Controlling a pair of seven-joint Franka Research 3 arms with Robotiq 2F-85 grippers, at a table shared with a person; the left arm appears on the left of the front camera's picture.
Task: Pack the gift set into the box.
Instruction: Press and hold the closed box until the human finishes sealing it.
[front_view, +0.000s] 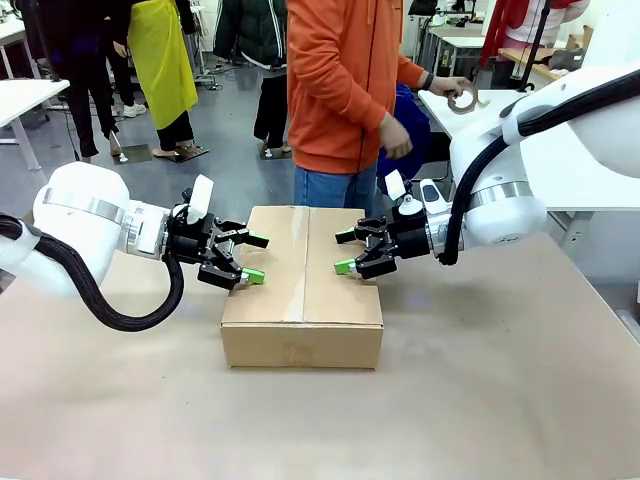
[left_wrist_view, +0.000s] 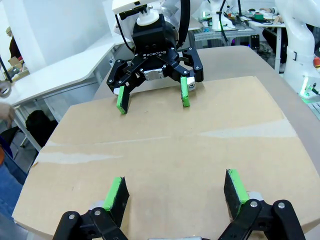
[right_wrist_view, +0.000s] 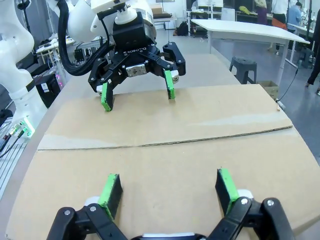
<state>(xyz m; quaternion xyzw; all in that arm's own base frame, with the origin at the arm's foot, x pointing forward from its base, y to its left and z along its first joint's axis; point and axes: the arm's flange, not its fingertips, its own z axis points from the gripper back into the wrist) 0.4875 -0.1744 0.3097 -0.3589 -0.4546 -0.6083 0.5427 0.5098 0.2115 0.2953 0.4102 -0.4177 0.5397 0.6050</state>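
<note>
The box sits in the middle of the table with its top flaps shut, meeting along a centre seam. My left gripper hovers open over the box's left edge, fingers pointing inward. Facing it from the right edge, my right gripper is also open. In the left wrist view my left gripper spreads just above the box top, with the right gripper opposite. The right wrist view mirrors this: right gripper, box top, left gripper. Neither holds anything. The gift set is hidden.
A person in an orange top stands behind the box at the table's far side, one hand holding a tape roll over a white side table. Brown tabletop lies bare around the box.
</note>
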